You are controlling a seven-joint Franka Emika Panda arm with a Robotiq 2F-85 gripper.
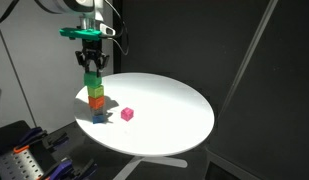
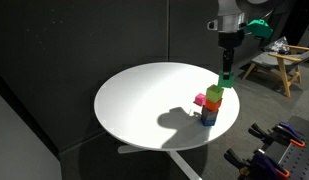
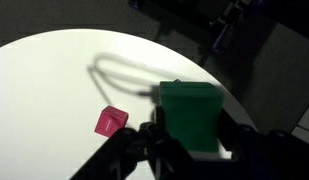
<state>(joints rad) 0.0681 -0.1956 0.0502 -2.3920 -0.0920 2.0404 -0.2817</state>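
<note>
My gripper (image 1: 91, 64) is shut on a green block (image 1: 92, 77), with a finger on each side of it in the wrist view (image 3: 191, 115). The block hangs a little to one side of a stack of coloured blocks (image 1: 97, 100) near the edge of the round white table (image 1: 164, 110). The stack has blue at the bottom, then grey, then orange, then green. I cannot tell whether the held block touches the stack's top. A pink cube (image 1: 127, 115) lies on the table beside the stack. Both exterior views show gripper (image 2: 226, 64), held block (image 2: 225, 77), stack (image 2: 212, 103) and pink cube (image 2: 200, 99).
The table edge (image 2: 194, 145) runs close to the stack. Dark curtains stand behind the table. A rack with tools (image 1: 29, 160) sits below the table edge, and a wooden armchair (image 2: 279, 65) stands beyond it.
</note>
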